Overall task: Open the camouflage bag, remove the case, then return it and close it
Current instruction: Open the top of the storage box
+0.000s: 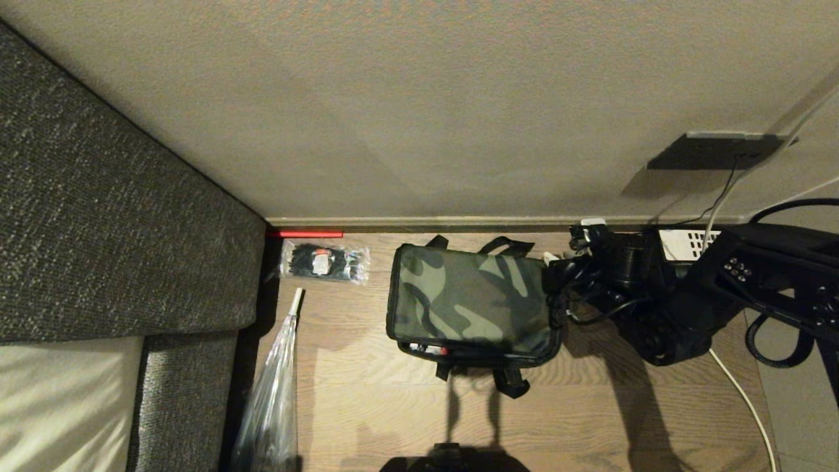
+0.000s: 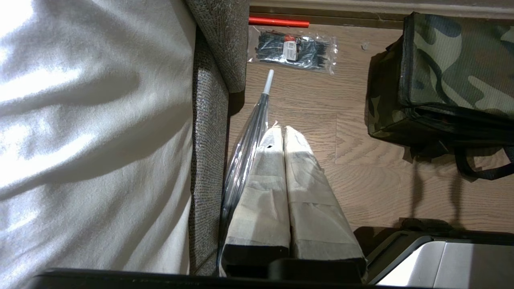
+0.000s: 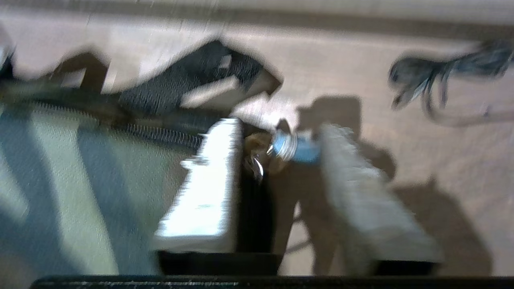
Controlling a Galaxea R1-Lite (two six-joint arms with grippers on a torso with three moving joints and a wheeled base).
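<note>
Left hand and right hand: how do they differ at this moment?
The left hand has its fingers pressed together; the right hand has its fingers apart, with a gap between them. The left hand hangs over bare floor beside the folded clear umbrella, away from the camouflage bag; the right hand sits at the bag's end, by the zip pull. Both have pale taped fingers, and neither holds anything.

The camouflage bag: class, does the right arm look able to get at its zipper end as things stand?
Probably yes: the right tool is open right at the end of the camouflage bag, a metal zipper pull between its fingers, nothing blocking.
</note>
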